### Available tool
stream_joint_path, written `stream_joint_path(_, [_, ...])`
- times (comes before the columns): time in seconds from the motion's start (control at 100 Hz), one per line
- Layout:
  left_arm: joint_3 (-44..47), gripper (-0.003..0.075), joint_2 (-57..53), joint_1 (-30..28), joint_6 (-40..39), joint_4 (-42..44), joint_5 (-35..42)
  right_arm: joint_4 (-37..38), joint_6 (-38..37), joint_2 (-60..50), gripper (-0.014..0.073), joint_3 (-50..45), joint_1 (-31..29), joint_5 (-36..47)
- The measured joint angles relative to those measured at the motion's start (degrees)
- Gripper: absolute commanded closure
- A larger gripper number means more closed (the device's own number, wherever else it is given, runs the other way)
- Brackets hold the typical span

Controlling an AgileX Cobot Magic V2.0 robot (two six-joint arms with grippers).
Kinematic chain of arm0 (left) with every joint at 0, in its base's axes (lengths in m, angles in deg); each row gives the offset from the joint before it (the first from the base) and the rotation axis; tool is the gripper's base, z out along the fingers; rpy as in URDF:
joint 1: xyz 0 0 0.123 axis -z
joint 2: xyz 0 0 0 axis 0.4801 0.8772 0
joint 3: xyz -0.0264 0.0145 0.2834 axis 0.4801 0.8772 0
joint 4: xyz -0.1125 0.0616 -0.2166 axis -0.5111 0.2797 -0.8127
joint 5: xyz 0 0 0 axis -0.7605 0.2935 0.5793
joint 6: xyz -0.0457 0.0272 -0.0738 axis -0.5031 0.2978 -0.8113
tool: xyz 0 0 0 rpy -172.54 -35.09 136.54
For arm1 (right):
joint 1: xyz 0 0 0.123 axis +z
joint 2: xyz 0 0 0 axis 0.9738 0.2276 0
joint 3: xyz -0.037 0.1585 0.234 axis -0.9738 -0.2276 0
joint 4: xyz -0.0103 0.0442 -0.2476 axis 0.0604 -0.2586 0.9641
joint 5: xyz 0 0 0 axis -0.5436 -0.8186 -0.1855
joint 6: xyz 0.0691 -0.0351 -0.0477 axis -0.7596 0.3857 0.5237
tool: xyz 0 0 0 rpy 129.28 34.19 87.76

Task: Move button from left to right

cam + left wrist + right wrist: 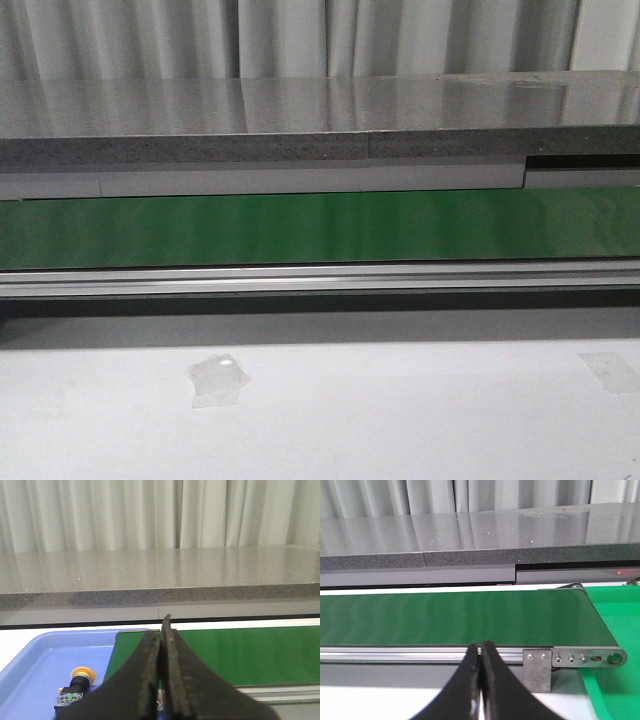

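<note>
The button (79, 678), a yellow-orange cap on a black body, lies on its side in a blue tray (30, 660) at the left end of the green conveyor belt (240, 655). It shows only in the left wrist view. My left gripper (161, 630) is shut and empty, with the button off to one side of its fingers. My right gripper (481, 647) is shut and empty, in front of the belt's aluminium rail (410, 652) near the belt's right end. Neither gripper shows in the front view.
The green belt (320, 225) runs across the front view behind an aluminium rail (320, 280). A grey stone counter (300, 120) and curtains stand behind it. A green tray (615, 630) sits past the belt's right end. Two tape patches (218, 378) lie on the white table.
</note>
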Motion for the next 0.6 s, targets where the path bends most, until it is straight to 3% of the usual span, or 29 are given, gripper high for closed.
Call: stream_joint_path(0.6, [-0.10,0.0740,0.00,0.00,0.00,-0.12,0.21,0.00,0.00,0.00,0.0662,0.00,0.00,0.00])
